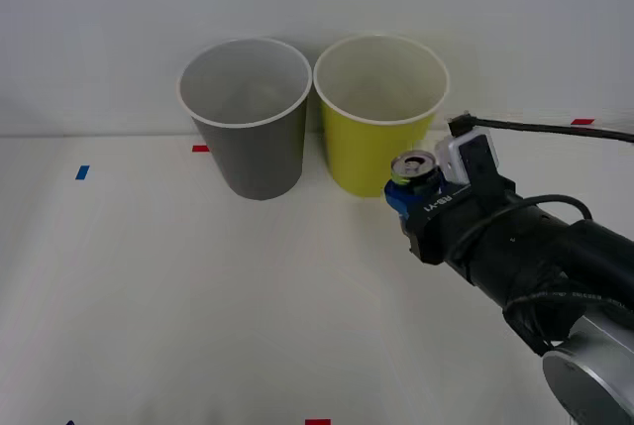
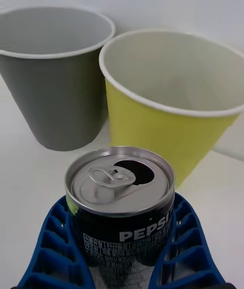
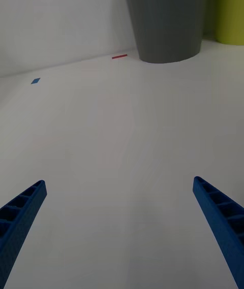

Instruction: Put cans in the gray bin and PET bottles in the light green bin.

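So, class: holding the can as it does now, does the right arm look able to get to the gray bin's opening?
Probably yes. The right gripper, shut on the can, sits before the light green bin; the gray bin stands beside it, its mouth open, nothing above it.

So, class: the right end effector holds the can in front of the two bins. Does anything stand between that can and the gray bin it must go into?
Nothing blocks it. The can, held by the right end effector, sits before the light green bin; the gray bin stands beside it to the robot's left, mouth open.
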You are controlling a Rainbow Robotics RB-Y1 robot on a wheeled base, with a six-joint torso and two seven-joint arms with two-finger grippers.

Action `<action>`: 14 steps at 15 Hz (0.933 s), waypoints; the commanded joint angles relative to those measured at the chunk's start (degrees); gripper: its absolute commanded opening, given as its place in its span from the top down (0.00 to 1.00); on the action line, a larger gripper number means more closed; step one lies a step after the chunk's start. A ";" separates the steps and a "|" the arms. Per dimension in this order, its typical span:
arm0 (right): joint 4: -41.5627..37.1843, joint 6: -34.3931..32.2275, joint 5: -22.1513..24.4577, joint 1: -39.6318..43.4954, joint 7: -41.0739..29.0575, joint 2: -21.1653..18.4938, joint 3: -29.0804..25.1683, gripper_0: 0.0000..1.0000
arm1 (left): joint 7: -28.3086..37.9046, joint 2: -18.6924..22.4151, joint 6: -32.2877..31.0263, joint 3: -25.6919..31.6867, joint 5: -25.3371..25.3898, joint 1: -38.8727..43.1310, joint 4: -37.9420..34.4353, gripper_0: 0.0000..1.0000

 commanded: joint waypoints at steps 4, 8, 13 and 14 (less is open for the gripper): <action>5.21 3.84 -7.62 -15.48 -0.05 1.70 -0.49 0.91 | 0.00 0.00 0.00 0.00 0.00 0.00 0.00 0.00; 11.18 3.92 -11.57 -24.89 -0.14 4.25 -0.31 0.92 | 0.00 0.00 0.00 0.00 0.00 0.00 0.00 0.00; 23.40 -1.26 -13.33 -35.44 0.39 10.05 -0.05 0.99 | 0.00 0.00 0.00 0.00 0.00 0.00 0.00 0.00; 25.60 -3.46 -13.24 -36.58 0.48 11.02 -0.05 1.00 | 0.00 0.00 0.00 0.00 0.00 0.00 0.00 0.00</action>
